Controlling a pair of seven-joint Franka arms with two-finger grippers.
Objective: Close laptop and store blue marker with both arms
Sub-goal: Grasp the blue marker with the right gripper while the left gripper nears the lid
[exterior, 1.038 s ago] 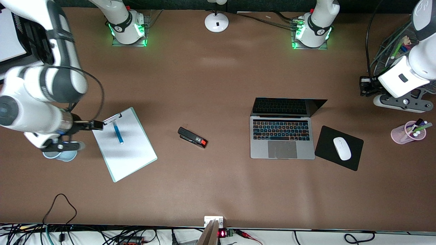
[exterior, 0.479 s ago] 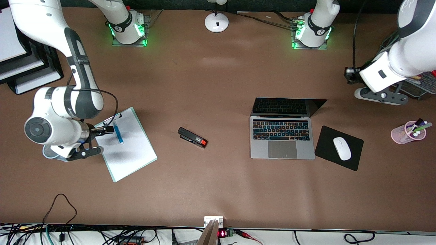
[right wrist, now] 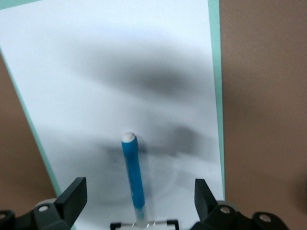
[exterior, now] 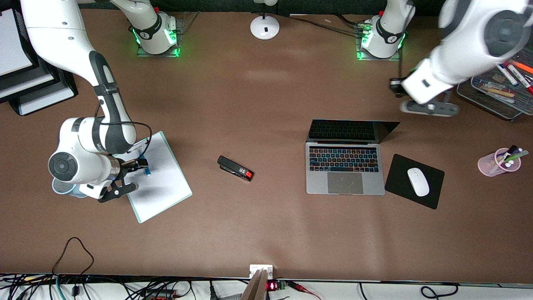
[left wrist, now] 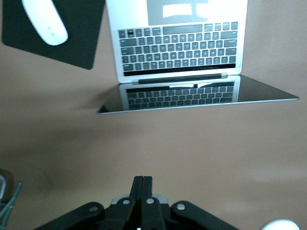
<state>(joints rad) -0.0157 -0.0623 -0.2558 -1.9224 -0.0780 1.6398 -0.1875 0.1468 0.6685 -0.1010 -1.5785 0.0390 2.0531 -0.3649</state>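
Note:
The laptop (exterior: 343,166) lies open on the table, keys glowing bluish, its screen tilted back; it also shows in the left wrist view (left wrist: 177,48). The blue marker (exterior: 147,171) lies on a white clipboard sheet (exterior: 162,187), mostly hidden under my right hand. In the right wrist view the marker (right wrist: 133,175) lies between the spread fingers of my right gripper (right wrist: 139,199), which is open and not touching it. My right gripper (exterior: 141,162) hangs over the clipboard. My left gripper (exterior: 394,85) is shut and empty (left wrist: 143,179), over bare table beside the laptop's screen.
A black stapler (exterior: 235,168) lies mid-table. A black mouse pad (exterior: 397,177) with a white mouse (exterior: 418,181) sits beside the laptop. A pink cup of pens (exterior: 497,163) and a mesh tray of markers (exterior: 495,93) stand at the left arm's end. A pale cup (exterior: 62,187) sits under my right arm.
My right gripper has come down over the clipboard and now straddles the blue marker. My left arm has swung from the mesh tray toward the laptop's screen.

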